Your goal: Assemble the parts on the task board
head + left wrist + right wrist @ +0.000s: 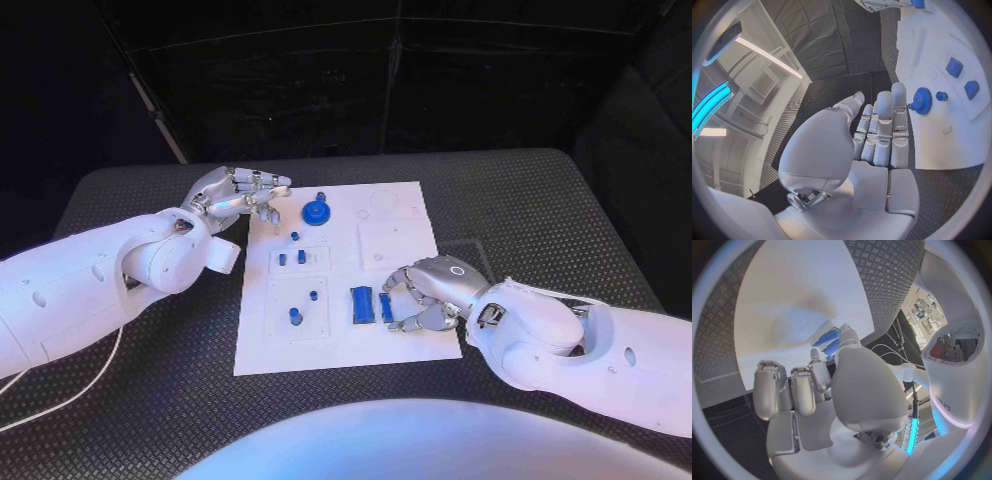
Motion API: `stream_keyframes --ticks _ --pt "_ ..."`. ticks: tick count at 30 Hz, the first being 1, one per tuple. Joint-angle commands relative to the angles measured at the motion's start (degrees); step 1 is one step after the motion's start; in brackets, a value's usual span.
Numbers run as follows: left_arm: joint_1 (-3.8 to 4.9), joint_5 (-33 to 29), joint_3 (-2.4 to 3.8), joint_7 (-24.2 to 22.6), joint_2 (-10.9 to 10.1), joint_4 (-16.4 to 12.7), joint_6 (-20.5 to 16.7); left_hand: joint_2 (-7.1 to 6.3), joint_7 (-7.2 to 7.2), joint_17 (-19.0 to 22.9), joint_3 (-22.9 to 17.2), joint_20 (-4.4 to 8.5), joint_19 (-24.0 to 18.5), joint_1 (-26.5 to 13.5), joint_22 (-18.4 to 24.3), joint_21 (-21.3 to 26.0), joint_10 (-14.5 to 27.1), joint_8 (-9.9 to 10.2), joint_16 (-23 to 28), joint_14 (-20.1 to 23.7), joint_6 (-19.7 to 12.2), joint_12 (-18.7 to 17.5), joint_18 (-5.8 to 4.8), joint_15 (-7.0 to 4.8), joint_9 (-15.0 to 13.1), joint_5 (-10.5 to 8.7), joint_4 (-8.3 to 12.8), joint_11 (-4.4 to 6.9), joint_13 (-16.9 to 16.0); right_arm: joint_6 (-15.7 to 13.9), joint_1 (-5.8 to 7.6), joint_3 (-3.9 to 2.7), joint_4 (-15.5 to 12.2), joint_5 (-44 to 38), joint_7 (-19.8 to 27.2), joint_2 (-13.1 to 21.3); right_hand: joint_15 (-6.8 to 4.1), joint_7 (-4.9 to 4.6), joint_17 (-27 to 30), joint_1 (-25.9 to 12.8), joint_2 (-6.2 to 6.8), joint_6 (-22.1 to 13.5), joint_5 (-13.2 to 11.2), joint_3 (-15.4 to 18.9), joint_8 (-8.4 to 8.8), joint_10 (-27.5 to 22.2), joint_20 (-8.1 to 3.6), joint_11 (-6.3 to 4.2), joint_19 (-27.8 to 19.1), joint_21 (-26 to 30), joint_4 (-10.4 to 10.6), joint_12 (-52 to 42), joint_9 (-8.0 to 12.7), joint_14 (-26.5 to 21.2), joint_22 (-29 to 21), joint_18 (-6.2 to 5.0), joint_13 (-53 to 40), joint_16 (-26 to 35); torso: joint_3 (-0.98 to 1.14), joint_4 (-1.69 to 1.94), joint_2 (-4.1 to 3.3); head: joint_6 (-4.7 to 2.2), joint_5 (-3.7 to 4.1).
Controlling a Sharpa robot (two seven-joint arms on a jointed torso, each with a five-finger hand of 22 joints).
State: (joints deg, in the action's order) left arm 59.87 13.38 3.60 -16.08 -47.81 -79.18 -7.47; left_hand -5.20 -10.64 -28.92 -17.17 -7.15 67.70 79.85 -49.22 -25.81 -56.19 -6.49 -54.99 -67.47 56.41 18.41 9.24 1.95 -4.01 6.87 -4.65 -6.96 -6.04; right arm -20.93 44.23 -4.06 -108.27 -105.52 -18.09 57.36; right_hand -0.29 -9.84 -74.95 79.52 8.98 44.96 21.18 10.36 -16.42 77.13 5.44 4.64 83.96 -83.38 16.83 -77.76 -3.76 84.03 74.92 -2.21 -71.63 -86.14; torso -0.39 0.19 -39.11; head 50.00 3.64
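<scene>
The white task board (pixel 411 345) lies in the middle of the table. A blue gear (pixel 316 211) sits near its far edge, with a small blue peg (pixel 320 196) just beyond it. Several short blue pegs (pixel 294 315) stand on the board's left half. Two blue blocks (pixel 364 304) lie side by side near the middle. My left hand (pixel 238 195) hovers at the far left corner, fingers (pixel 886 125) straight and empty, tips close to the gear (pixel 922 101). My right hand (pixel 428 292) rests on the board's near right, fingers curled against the narrower block (pixel 387 306); its thumb (pixel 848 337) partly hides the blocks (pixel 826 337).
Black ribbed table mat (pixel 577 215) surrounds the board on all sides. Shallow white recesses (pixel 387 240) mark the board's right half. A white cable (pixel 58 395) runs along the table at the near left.
</scene>
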Motion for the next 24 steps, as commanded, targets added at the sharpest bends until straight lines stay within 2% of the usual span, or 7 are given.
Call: stream_keyframes --ticks 1,12,20,24 --pt "0.05 0.0 0.05 0.0 0.0 -0.1 0.7 0.27 -0.16 0.1 0.4 -0.53 -0.1 -0.2 0.1 0.2 0.3 -0.2 0.1 0.4 -0.4 0.4 1.13 0.10 0.0 0.03 -0.1 0.01 -0.1 -0.9 0.05 -0.01 -0.2 -0.9 -0.6 0.0 0.44 -0.02 -8.0 -0.1 0.86 -0.5 -0.4 -0.4 0.24 -0.4 0.51 0.18 1.2 0.4 0.1 0.4 0.0 4.4 4.4 -0.29 0.1 0.4 0.00 -0.02 0.03 0.00 -0.05" --pt "0.04 0.0 0.05 0.0 0.0 -0.1 0.7 0.27 -0.16 0.1 0.4 -0.53 -0.1 -0.2 0.1 0.2 0.3 -0.2 0.1 0.4 -0.4 0.4 1.13 0.10 0.0 0.03 -0.1 0.01 -0.1 -1.3 0.05 -0.01 -0.1 -0.9 -1.1 -0.1 0.50 -0.10 -7.9 -0.4 1.11 -0.7 -0.7 -0.5 0.28 -0.7 0.57 0.25 1.2 0.5 0.1 0.6 0.0 4.3 4.2 -0.32 0.4 0.5 -0.01 0.02 -0.01 0.00 0.02" --pt "0.04 0.0 0.05 0.0 -0.1 -0.2 0.6 0.31 -0.19 0.1 0.5 -0.56 -0.1 -0.2 0.1 0.3 0.4 -0.2 0.1 0.4 -0.5 0.5 1.13 0.14 0.0 0.05 -0.1 -0.02 -0.1 -3.0 0.05 -0.01 -0.1 -0.7 -1.6 -0.3 0.50 0.00 -8.0 -0.9 -0.49 -0.4 -0.8 -1.5 -0.22 -0.4 0.62 0.21 1.2 0.4 0.0 0.2 -0.1 4.4 4.4 -0.29 0.1 0.4 0.00 0.02 -0.01 0.00 -0.10" --pt "0.04 0.1 0.05 0.1 -0.1 -0.2 0.6 0.31 -0.19 0.1 0.5 -0.56 -0.1 -0.2 0.1 0.3 0.4 -0.2 0.1 0.4 -0.5 0.5 1.13 0.14 0.0 0.05 -0.1 -0.02 -0.1 -3.6 0.05 -0.01 0.0 0.0 -1.7 -0.2 0.48 0.04 -8.1 -1.3 -0.78 -0.2 -0.7 -1.6 -0.37 -0.3 0.61 0.17 1.3 0.4 0.0 0.1 -0.2 4.4 4.5 -0.28 0.0 0.3 0.03 0.00 -0.02 0.00 -0.08"
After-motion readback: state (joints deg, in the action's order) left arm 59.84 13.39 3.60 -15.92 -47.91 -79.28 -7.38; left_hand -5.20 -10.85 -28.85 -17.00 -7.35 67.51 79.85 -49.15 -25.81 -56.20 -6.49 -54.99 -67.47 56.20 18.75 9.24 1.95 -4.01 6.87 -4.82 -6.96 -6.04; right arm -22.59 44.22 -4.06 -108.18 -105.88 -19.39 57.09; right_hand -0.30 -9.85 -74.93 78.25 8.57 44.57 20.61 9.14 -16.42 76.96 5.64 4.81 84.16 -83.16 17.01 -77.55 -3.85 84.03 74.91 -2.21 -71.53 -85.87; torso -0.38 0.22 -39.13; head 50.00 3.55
